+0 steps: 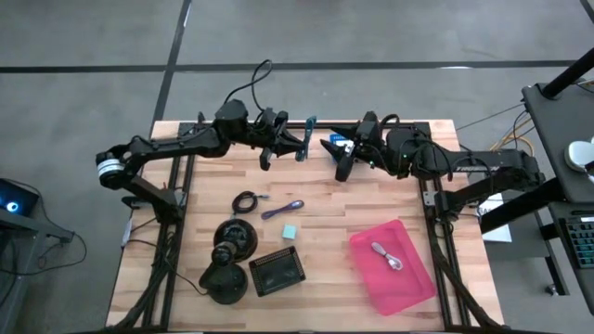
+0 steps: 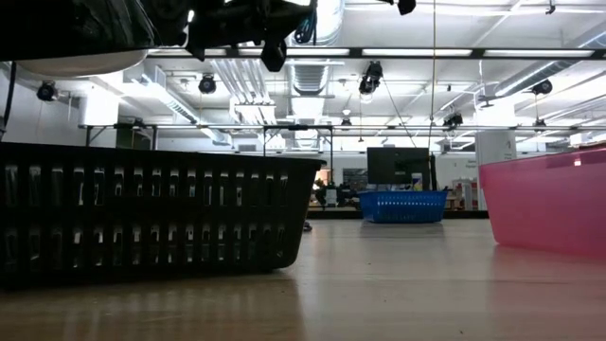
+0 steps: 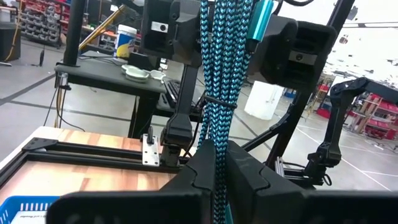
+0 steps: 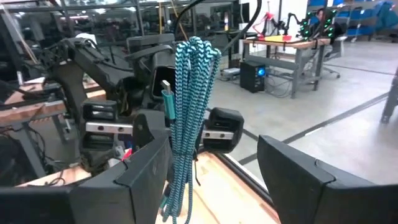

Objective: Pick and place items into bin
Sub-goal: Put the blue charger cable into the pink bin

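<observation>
The left hand (image 1: 295,146) is raised over the far middle of the tabletop (image 1: 325,199), and its fingers (image 3: 199,171) are pressed together on a bundled teal and black braided cable (image 3: 221,74). The cable is folded in several loops and tied around the middle, and in the left wrist view it stands up from between the two fingers. In the high view the same cable (image 1: 307,137) shows as a thin blue strip between the two hands.

The right hand (image 1: 332,148) is just beside the cable, facing the left hand. Its fingers (image 4: 140,171) are apart, and in the right wrist view the cable (image 4: 186,118) hangs near one finger, but I cannot tell if it touches.

On the tabletop below, a coiled black cable (image 1: 245,201) lies near the middle, with a purple spoon (image 1: 282,210) just beside it and a pale teal cube (image 1: 290,230) a little nearer to the front. A black basket (image 1: 277,271) stands at the front, next to two big black domed objects (image 1: 229,258). A pink bin (image 1: 393,265) is at the front right, and a small pale item (image 1: 388,255) lies inside it. A blue bin (image 2: 403,206) stands at the far edge.
</observation>
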{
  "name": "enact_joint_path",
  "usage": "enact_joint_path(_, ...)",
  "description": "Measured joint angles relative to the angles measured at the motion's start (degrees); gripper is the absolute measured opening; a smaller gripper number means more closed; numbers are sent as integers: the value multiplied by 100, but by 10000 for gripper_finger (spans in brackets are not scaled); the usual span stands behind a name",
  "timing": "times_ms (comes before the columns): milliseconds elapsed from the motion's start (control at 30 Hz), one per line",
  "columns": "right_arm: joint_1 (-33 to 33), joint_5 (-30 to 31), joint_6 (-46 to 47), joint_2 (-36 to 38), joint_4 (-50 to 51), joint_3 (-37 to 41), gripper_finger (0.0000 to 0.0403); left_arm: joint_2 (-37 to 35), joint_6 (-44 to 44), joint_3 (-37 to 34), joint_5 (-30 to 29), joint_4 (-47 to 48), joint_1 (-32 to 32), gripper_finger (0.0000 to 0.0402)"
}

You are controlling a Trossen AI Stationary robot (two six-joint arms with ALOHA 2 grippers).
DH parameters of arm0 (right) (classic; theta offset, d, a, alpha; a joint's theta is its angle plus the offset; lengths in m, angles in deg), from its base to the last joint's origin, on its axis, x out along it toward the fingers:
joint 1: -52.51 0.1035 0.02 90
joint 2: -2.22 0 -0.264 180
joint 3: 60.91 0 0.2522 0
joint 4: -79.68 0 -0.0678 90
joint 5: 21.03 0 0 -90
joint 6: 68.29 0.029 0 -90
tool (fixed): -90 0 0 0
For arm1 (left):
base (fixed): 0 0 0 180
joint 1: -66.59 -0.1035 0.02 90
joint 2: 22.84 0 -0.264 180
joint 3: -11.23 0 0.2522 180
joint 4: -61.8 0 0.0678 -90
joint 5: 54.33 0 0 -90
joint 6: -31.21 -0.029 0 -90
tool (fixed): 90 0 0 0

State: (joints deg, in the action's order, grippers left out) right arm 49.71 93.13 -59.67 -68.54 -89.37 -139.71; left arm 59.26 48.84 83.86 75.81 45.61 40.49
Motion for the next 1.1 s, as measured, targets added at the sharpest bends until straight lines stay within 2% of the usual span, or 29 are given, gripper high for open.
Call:
enact_joint_path(433,-138,-129,-8,-426,-411,0,231,3,0,-3,26,-2,-2,2)
enact_joint_path(633,-178,-745,-16,-597,-728,0,231,3,2,-11,26,-1,-2,2)
enact_joint_path(1100,-393,-768,-26,-747,-1043,0,229,-2,2,-20,24,-1,-2,2)
